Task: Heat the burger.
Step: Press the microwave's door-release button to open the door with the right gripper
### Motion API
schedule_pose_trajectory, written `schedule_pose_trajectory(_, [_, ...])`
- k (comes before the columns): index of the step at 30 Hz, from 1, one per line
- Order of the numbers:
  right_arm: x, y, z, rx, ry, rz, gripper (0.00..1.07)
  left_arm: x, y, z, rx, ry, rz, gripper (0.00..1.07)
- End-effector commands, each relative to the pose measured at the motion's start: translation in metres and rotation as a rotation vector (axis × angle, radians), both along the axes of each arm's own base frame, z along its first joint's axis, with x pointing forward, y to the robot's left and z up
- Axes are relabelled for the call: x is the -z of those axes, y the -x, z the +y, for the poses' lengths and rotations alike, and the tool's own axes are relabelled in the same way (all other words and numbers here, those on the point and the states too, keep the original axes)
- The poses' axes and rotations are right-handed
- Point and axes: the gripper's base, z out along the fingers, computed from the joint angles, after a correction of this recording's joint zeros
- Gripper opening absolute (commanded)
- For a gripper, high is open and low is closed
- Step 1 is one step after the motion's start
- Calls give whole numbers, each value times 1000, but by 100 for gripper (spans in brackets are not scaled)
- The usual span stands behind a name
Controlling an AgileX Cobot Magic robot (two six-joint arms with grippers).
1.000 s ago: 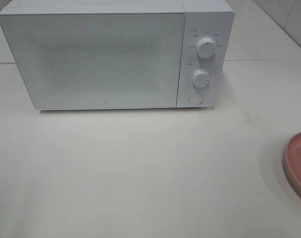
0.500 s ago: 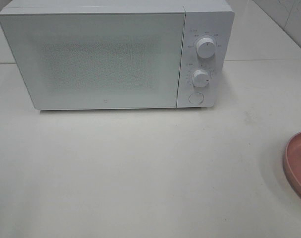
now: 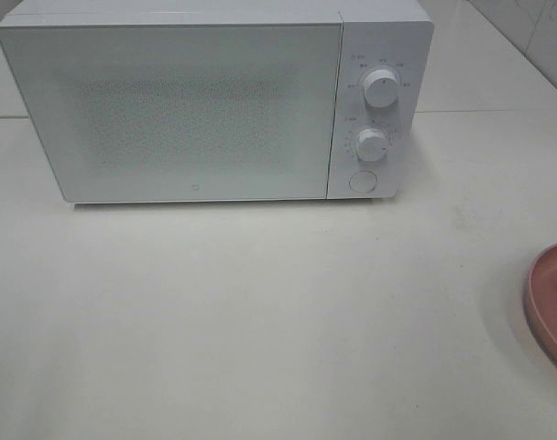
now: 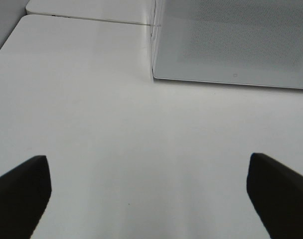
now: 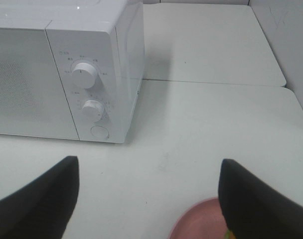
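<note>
Nothing moved; left tool (image 4: 147,164) spread wide, empty; right tool (image 5: 149,162) spread, empty.

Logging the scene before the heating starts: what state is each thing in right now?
microwave door, closed.
upper knob, setting unreadable.
lower knob, setting unreadable.
pink plate, lying flat, partly out of frame.
burger, only a sliver visible, over the plate.
left gripper, open, empty.
right gripper, open, empty.
</note>
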Motion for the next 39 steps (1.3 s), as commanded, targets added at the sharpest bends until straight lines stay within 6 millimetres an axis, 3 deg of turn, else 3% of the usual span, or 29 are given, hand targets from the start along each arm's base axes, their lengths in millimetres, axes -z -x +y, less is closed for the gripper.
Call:
schedule_pose_trajectory(1, [-1, -17, 2, -1, 10, -20, 75, 0, 4, 0, -1, 2, -23, 100])
schedule_pose_trajectory(8, [6, -42, 5, -3, 15, 5, 75, 0, 4, 0, -1, 2, -23, 100])
schedule_pose_trajectory(11, [17, -62, 7, -8, 22, -3, 75, 0, 4, 0, -1, 2, -23, 100])
schedule_pose_trajectory(14, [20, -65, 8, -10, 20, -20, 75, 0, 4, 0, -1, 2, -23, 100])
schedule_pose_trajectory(22, [55, -89, 12, -31, 22, -139, 75, 0, 4, 0, -1, 2, -23, 100])
schedule_pose_trajectory(28, [68, -97, 14, -38, 21, -202, 75, 0, 4, 0, -1, 2, -23, 100])
schedule_pose_trajectory(33, [93, -108, 12, -15, 42, -304, 75, 0, 4, 0, -1, 2, -23, 100])
schedule_pose_trajectory(39, [114, -113, 11, 28, 62, -302, 75, 0, 4, 0, -1, 2, -23, 100])
